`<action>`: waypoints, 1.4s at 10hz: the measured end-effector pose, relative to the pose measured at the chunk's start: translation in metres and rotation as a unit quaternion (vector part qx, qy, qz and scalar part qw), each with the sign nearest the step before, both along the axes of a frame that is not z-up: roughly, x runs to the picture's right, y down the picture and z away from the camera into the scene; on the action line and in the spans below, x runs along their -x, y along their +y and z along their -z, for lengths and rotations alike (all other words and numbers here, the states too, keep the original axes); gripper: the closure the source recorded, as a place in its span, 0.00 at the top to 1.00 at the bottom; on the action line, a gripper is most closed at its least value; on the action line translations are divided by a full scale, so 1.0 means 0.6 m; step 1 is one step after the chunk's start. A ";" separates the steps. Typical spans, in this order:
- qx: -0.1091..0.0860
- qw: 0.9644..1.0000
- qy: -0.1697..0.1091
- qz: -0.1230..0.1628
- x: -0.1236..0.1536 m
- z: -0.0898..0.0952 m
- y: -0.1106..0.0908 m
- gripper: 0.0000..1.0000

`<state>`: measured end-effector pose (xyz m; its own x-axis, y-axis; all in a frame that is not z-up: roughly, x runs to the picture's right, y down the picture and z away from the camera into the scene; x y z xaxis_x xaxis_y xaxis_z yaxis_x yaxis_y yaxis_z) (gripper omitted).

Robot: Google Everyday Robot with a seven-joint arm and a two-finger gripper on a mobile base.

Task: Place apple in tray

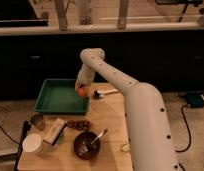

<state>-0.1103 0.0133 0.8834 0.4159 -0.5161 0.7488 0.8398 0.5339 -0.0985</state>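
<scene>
The apple [83,92] is a small orange-red fruit held in my gripper [82,90], at the right rim of the tray and just above it. The tray [55,96] is a large shallow green rectangle at the table's back left, with nothing showing inside it. My white arm reaches from the lower right, up and over, then down to the tray's right edge. The gripper is shut on the apple, whose lower half shows below the fingers.
A dark brown bowl with a spoon [87,144] sits at the front. A white cup [33,143], a small box [54,131], a metal can [37,120] and a dark snack [78,123] lie left of it. A white-handled tool [104,93] lies right of the tray.
</scene>
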 end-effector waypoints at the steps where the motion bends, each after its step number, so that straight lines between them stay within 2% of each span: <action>1: 0.001 1.000 -0.001 0.000 0.000 0.000 0.000 0.46; 4: 0.004 1.000 -0.003 0.002 -0.001 0.002 0.004 0.77; 5: 0.003 1.000 -0.003 0.001 -0.001 0.003 0.004 0.80; 14: 0.006 1.000 -0.003 0.002 -0.003 0.005 0.009 0.80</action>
